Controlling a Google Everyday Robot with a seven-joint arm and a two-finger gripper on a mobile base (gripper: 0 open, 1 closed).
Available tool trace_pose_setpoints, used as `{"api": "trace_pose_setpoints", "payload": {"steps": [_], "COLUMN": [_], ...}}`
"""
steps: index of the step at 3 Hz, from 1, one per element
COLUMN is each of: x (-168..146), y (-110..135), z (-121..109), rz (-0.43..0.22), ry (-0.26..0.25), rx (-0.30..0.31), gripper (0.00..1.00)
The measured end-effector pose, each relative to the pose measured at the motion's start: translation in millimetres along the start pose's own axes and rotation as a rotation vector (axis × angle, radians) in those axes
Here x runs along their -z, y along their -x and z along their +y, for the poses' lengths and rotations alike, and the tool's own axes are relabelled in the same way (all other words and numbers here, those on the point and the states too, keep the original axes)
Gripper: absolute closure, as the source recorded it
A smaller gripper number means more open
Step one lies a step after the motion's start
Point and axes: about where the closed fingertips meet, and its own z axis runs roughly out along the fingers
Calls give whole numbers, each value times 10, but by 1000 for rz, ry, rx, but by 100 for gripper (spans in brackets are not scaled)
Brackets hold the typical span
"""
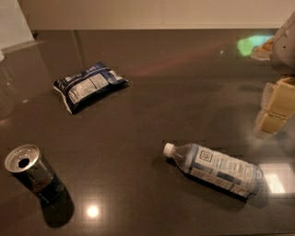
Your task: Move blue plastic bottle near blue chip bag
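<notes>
Dark metal can [32,177] is standing front-left; the clear bluish plastic bottle [214,169] is lying flat, white cap pointing left, well apart from the puffy navy chip bag [87,85]. Your cream-padded hand [272,110] is hovering right, beyond its base; the hand is fully open.

One camera view, set above the dark tabletop [152,120], looking down at a slant and forward toward the pale far wall [161,14]. Range is close: the tabletop fills most of the frame, edge to edge. The gripper [275,108] shows at the right edge, mid-height. The blue plastic bottle [214,169] lies in the near field — the blue chip bag [90,85] farther back, left.
</notes>
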Motion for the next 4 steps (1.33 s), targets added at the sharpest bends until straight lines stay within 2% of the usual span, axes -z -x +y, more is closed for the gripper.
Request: {"api": "trace_pose_setpoints", "payload": {"steps": [1,2,4], "x": [0,-46,-232], "y": [0,34,94], "z": [1,156,720], "rz": [0,-7,-39], "ry": [0,35,141], "rx": [0,17,51], "gripper": [0,0,0]}}
